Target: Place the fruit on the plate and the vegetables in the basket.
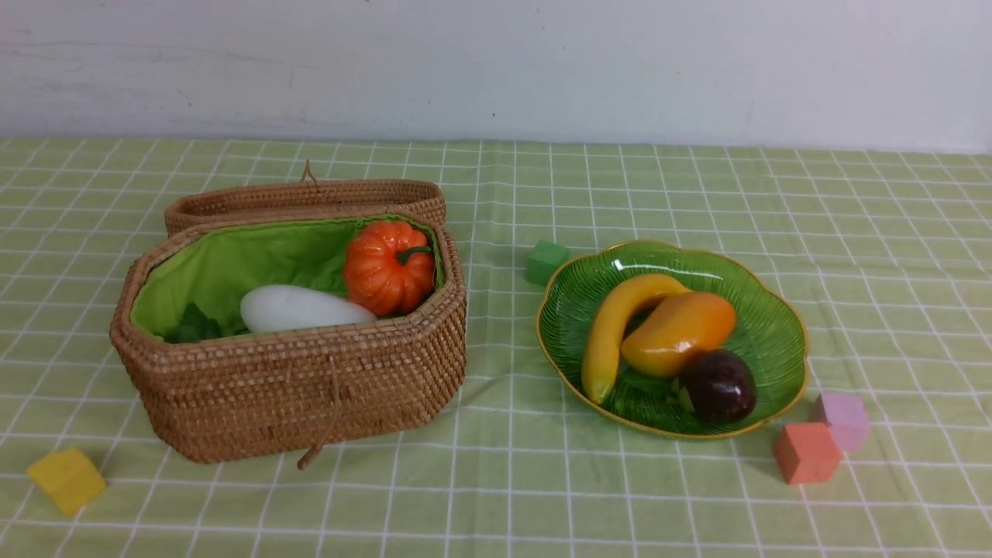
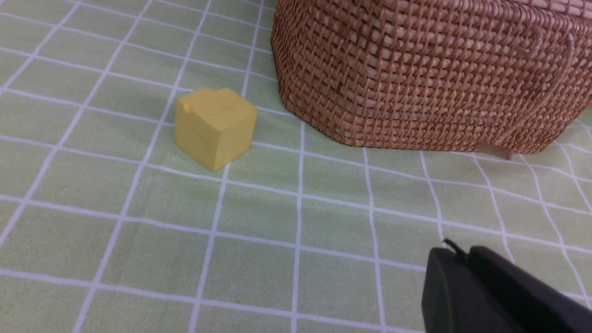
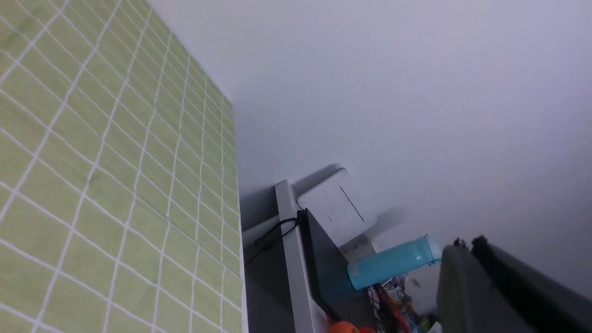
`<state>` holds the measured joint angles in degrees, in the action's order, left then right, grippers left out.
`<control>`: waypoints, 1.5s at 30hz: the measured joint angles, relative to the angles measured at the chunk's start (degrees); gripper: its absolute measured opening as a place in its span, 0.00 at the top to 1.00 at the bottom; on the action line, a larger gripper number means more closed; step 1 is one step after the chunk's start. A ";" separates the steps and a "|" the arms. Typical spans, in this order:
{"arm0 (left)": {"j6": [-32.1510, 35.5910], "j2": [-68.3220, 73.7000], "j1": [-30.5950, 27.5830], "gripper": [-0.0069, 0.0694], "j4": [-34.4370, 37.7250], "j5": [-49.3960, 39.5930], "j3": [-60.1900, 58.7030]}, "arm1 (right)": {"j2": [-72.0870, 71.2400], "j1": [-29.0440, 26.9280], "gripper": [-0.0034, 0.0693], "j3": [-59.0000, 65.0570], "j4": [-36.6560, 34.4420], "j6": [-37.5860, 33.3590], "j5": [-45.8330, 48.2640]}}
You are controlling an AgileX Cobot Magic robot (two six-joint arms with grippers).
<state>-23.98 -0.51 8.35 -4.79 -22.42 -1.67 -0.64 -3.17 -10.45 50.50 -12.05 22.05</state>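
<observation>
Sorting looks complete: banana [image 1: 612,333], mango [image 1: 679,333] and purple fruit [image 1: 718,386] lie on the plate [image 1: 775,310]; radish [image 1: 298,308] and pumpkin [image 1: 389,267] in the basket [image 1: 310,387]. Cucumber and pepper unseen, perhaps hidden below the basket rim. Left hand [image 2: 465,259], fingers together and empty, sits near the basket's front wall; right hand [image 3: 467,254], likewise together and empty, faces away.

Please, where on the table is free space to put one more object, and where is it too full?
Free: the checked cloth between the basket and the plate, the strip behind both toward the wall, and the near edge between the yellow cube and the red cube. Crowded: the plate's near right side, where the red and pink cube sit close.
</observation>
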 joint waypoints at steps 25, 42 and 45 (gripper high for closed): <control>0.00 0.00 0.00 0.83 0.00 0.00 0.00 | 0.00 0.00 0.88 11.71 -27.66 41.88 -0.88; 0.00 0.00 0.00 0.81 0.00 0.00 0.00 | 0.00 0.00 0.85 11.64 -44.22 18.34 -0.24; 0.00 0.00 0.00 0.81 0.00 0.00 0.00 | 0.00 0.00 0.85 11.64 -44.40 18.20 -0.24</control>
<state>-23.98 -0.51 8.35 -4.79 -22.42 -1.67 -0.64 -3.17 1.19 6.10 6.15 21.81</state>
